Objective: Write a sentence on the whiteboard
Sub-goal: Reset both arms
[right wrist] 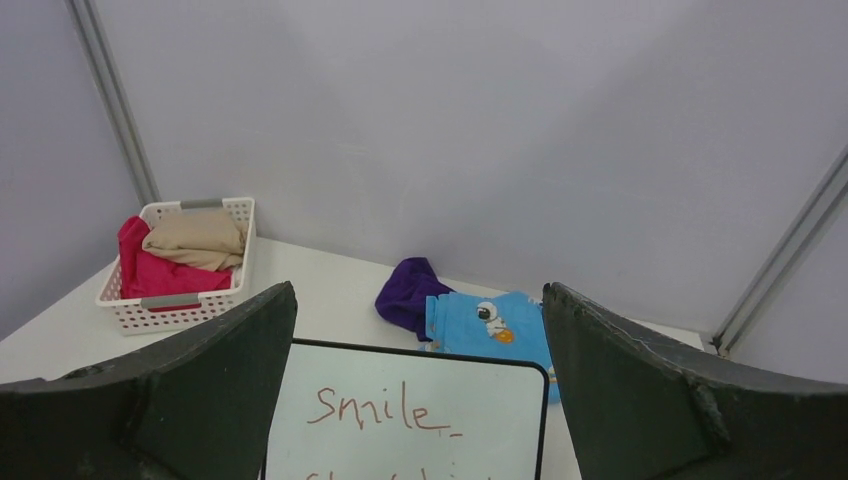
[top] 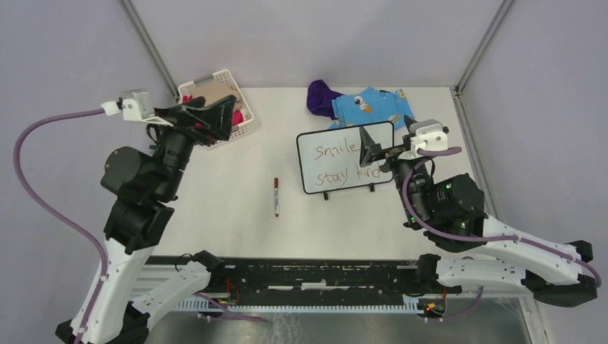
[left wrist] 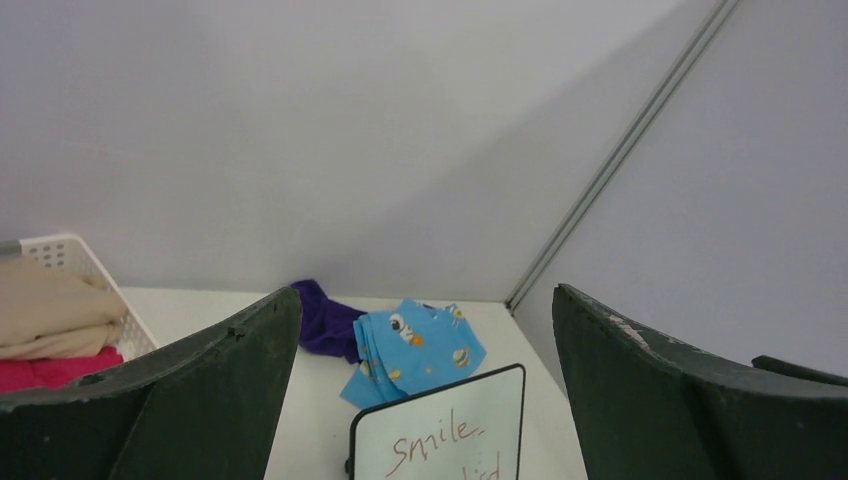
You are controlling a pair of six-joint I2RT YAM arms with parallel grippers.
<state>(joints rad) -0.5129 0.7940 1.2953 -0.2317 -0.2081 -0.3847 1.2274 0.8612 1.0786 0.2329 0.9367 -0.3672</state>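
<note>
Whiteboard (top: 346,159) reads "smile" over "stay kind"; left hand (left wrist: 427,292) and right hand (right wrist: 419,287) both spread.

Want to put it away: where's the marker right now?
In the top view, the marker lies flat on the table, left of the whiteboard, not touching it.

"What's in that white basket (right wrist: 190,310) over in the far left corner?"

"A tan folded cloth (right wrist: 195,240), lying partly over a pink one (right wrist: 150,275)."

"And along the back?"

"A purple cloth (top: 323,97), touching a blue cartoon-print one (top: 376,107). A red marker (top: 276,196) lies alone in the middle of the table (top: 229,215)."
</note>
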